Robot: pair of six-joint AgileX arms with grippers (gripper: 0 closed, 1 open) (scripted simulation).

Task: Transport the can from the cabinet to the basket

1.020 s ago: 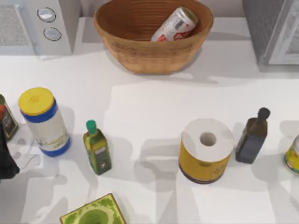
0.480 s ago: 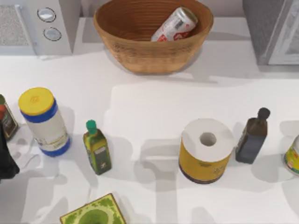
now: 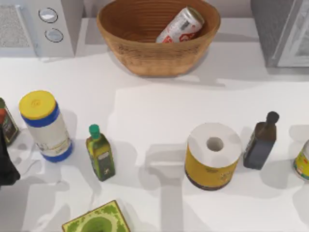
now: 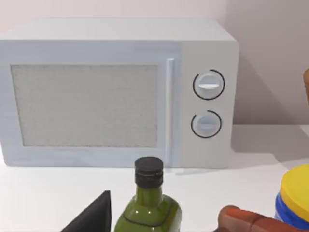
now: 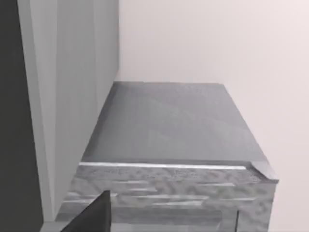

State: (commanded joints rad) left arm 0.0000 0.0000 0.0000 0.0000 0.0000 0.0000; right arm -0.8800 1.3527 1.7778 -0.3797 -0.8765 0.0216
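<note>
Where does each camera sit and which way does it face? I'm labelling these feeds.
Top view: above the table, looking down on the tan woven wicker basket holding the slim silver-white red-printed can; a dark bit of the left arm shows at the left edge.
Left wrist view: faces the white two-knob appliance; a dark gripper tip shows.
Right wrist view: faces the grey speckled cabinet.
Shared: top and left wrist both show the appliance.

- Even, bright, diffuse light throughout.
- Soft overlapping shadows on the white surface (image 3: 154, 111) beside the paper roll (image 3: 213, 154) and basket (image 3: 145, 53).
- Mild overall softness; no glare.
</note>
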